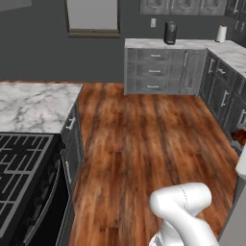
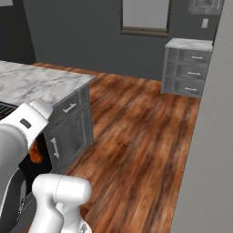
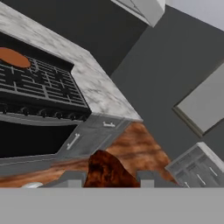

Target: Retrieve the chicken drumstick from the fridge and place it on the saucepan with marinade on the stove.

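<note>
In the hand view the chicken drumstick (image 3: 105,168), a lumpy red-brown piece, sits between my gripper's (image 3: 109,179) two fingertips, and the gripper is shut on it. It also shows as a brown lump at the right edge of the left base view (image 1: 239,138) and under my white forearm in the right base view (image 2: 35,155). The stove (image 3: 39,83) lies to the upper left of the hand, well away from it. The saucepan with marinade (image 3: 14,57) is a flat orange-brown disc on the stove's far grates. The stove's grates (image 1: 19,163) also show at the lower left. The fridge's doors and handles are out of view.
A marble counter (image 1: 33,105) adjoins the stove, with grey drawers below it (image 2: 68,123). Wooden floor (image 1: 144,139) stretches to corner cabinets (image 1: 158,69) that carry a dark jar (image 1: 170,32) and a white roll (image 1: 221,33). A plain grey panel (image 2: 207,154) stands close on the right.
</note>
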